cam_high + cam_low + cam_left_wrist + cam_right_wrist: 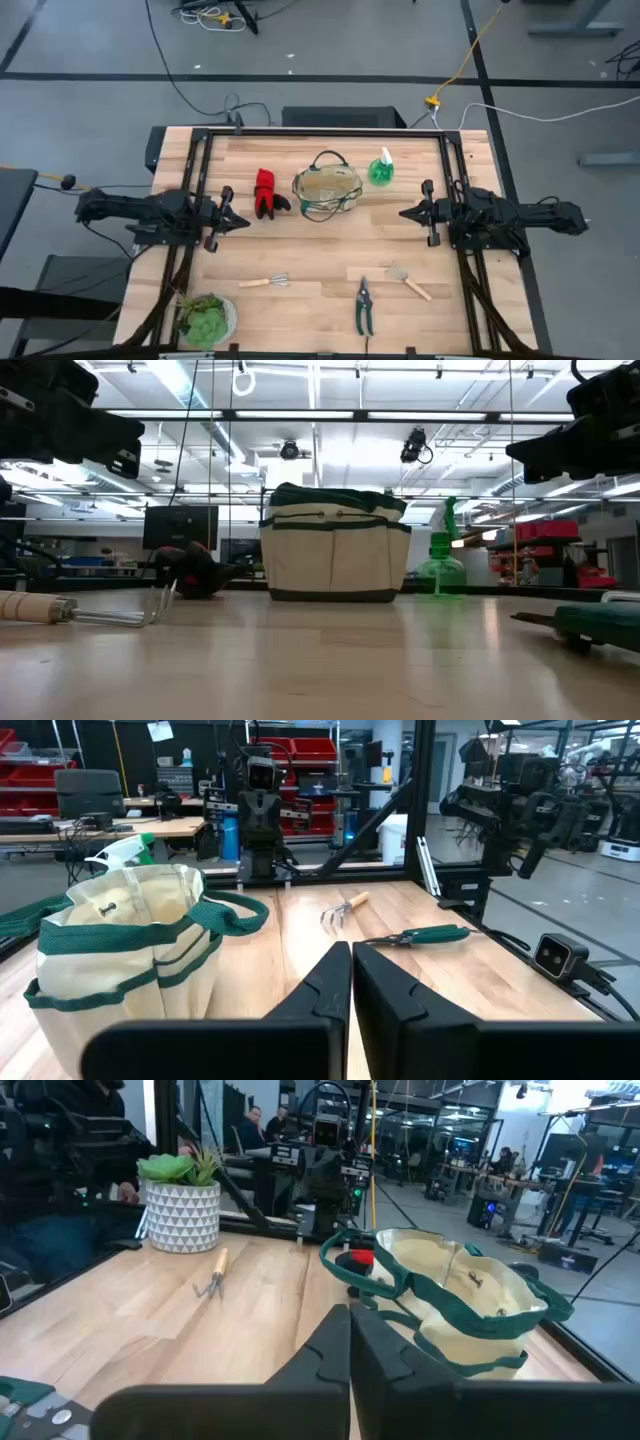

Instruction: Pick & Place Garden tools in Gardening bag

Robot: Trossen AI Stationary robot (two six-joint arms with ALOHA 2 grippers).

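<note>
The tan gardening bag (326, 190) with green trim stands upright on its base at the table's far middle, its mouth open. The red-and-black gloves (267, 193) lie to its left. The green spray bottle (381, 170) stands to its right. The wooden-handled rake (265, 282), the green-handled shears (364, 305) and a second wooden-handled rake (408, 282) lie flat near the front edge. My left gripper (240, 222) is shut and empty left of the bag, pointing right. My right gripper (405, 212) is shut and empty right of the bag, pointing left.
A green succulent in a pale pot (205, 318) stands at the near left corner. A black frame (320, 132) runs along the table's far edge and sides. Bare wood lies between the two grippers in front of the bag.
</note>
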